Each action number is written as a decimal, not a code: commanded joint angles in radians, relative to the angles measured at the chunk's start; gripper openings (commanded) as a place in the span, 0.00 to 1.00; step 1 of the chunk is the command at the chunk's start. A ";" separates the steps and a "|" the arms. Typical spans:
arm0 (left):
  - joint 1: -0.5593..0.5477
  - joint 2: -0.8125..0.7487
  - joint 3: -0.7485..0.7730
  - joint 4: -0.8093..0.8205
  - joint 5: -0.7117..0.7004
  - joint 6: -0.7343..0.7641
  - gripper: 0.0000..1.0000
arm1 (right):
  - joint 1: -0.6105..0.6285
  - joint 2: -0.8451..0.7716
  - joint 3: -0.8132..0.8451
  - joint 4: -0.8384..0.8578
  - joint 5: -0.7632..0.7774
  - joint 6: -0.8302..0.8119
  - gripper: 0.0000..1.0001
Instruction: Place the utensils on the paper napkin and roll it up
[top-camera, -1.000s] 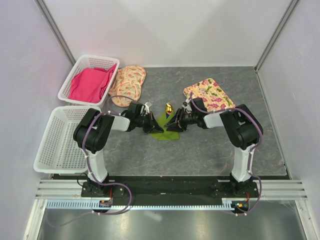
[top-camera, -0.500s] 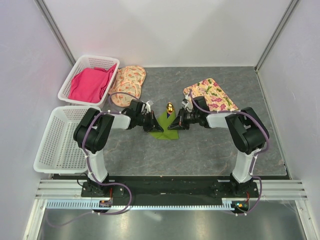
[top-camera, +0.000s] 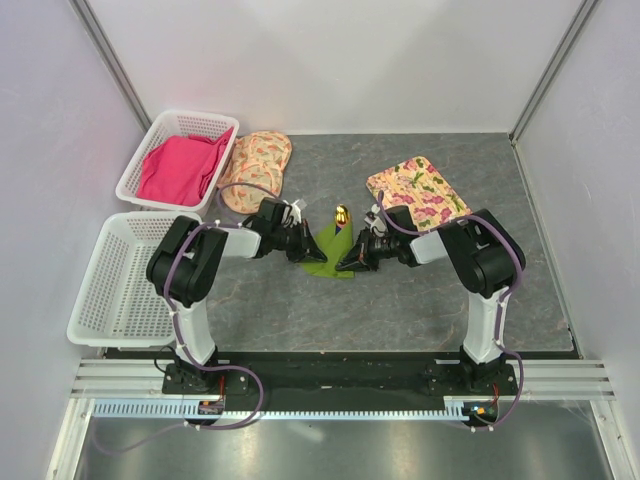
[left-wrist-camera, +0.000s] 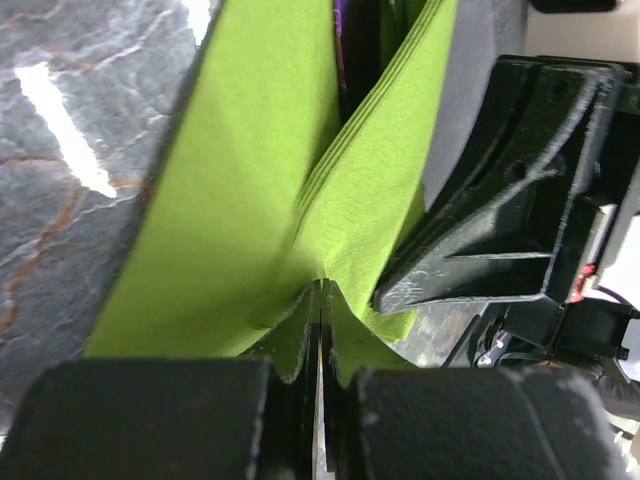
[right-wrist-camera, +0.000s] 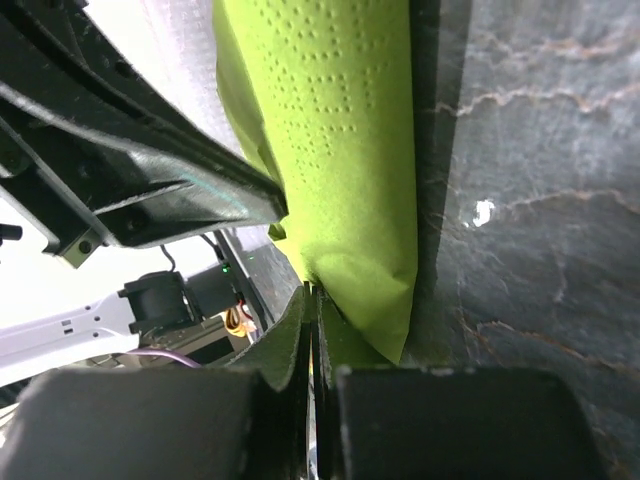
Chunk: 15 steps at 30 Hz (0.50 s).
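In the top view, the paper napkin (top-camera: 322, 258) is seen as a small lime-green sheet, folded up like a tent on the grey table (top-camera: 400, 300) between the two arms; its left edge is gripped by the left gripper (top-camera: 305, 250) and its right edge by the right gripper (top-camera: 350, 262); the shiny gold end of the shorter utensil (top-camera: 341, 215) is seen poking out at the napkin's far side; a basket (top-camera: 150, 135) with a pink cloth (top-camera: 180, 168) and two floral mats (top-camera: 418, 190) are set well apart from it.

In the left wrist view, the paper's thin stacked layers are shown, pinched between fingers closed almost to touching; two flaps are spread upward in a V, and the dark-blue utensil (left-wrist-camera: 352, 60), partly visible from above, is glimpsed in the fold.

In the right wrist view, an embossed dot pattern is revealed on the paper, which is curved over like a loose roll; its lower corner is clamped between the narrowly closed fingers; the utensils are hidden here.
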 joint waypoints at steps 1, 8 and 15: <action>-0.008 -0.086 0.009 0.075 0.041 0.032 0.06 | 0.000 0.048 -0.031 0.032 0.065 0.016 0.00; -0.037 -0.099 -0.020 0.112 0.049 -0.020 0.09 | -0.002 0.041 -0.032 0.042 0.067 0.038 0.00; -0.045 -0.036 -0.017 0.144 0.046 -0.043 0.09 | -0.002 0.031 -0.034 0.033 0.062 0.036 0.00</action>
